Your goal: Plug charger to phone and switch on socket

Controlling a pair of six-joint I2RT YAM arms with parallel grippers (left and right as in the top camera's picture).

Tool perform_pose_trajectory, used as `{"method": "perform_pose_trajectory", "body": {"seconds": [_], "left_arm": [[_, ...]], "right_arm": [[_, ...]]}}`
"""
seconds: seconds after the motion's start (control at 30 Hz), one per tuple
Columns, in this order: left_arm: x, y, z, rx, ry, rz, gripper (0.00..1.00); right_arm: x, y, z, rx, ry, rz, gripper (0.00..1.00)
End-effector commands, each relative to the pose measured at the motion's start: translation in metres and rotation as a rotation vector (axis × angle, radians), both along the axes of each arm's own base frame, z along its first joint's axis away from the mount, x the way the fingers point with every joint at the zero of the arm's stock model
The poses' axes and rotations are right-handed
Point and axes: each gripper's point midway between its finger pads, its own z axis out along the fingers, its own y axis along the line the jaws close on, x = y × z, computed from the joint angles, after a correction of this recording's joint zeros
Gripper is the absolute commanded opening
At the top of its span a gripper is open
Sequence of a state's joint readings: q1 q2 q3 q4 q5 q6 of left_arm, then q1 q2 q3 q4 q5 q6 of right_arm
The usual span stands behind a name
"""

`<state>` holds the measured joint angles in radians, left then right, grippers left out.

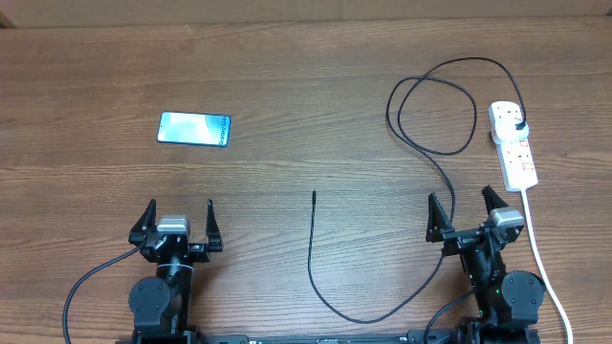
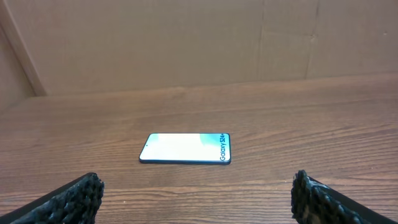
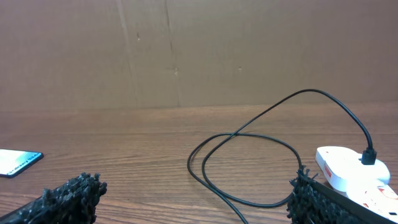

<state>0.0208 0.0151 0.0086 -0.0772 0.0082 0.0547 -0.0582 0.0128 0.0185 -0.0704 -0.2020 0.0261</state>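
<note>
The phone (image 1: 194, 128) lies flat at the far left with its screen lit; it also shows in the left wrist view (image 2: 185, 149) and at the left edge of the right wrist view (image 3: 17, 162). The black charger cable (image 1: 435, 148) loops from its plug in the white socket strip (image 1: 513, 143) down to a free connector tip (image 1: 314, 194) near the middle. The cable (image 3: 242, 140) and the strip (image 3: 351, 171) show in the right wrist view. My left gripper (image 1: 178, 225) (image 2: 196, 199) is open and empty, near the front edge. My right gripper (image 1: 466, 216) (image 3: 196, 199) is open and empty, over the cable.
The strip's white cord (image 1: 543, 263) runs down the right side past my right arm. A brown cardboard wall (image 2: 186, 43) stands behind the wooden table (image 1: 306, 76).
</note>
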Motion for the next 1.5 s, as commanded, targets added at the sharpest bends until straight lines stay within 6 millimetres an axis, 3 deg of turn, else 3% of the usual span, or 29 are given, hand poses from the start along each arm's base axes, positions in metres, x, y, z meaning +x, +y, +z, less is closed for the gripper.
{"method": "perform_pose_trajectory", "body": {"seconds": [0.0,1.1,1.47], "left_arm": [[0.000,0.000,0.000,-0.003,-0.006,-0.003,1.00],[0.000,-0.001,0.001,-0.016,-0.008,-0.008,1.00],[-0.005,-0.005,0.025,-0.064,-0.035,-0.026,1.00]], "right_arm": [[0.000,-0.001,-0.002,0.000,-0.004,-0.006,1.00],[0.000,0.000,-0.002,0.000,-0.004,-0.004,1.00],[0.000,0.000,-0.002,0.000,-0.004,-0.004,1.00]]}}
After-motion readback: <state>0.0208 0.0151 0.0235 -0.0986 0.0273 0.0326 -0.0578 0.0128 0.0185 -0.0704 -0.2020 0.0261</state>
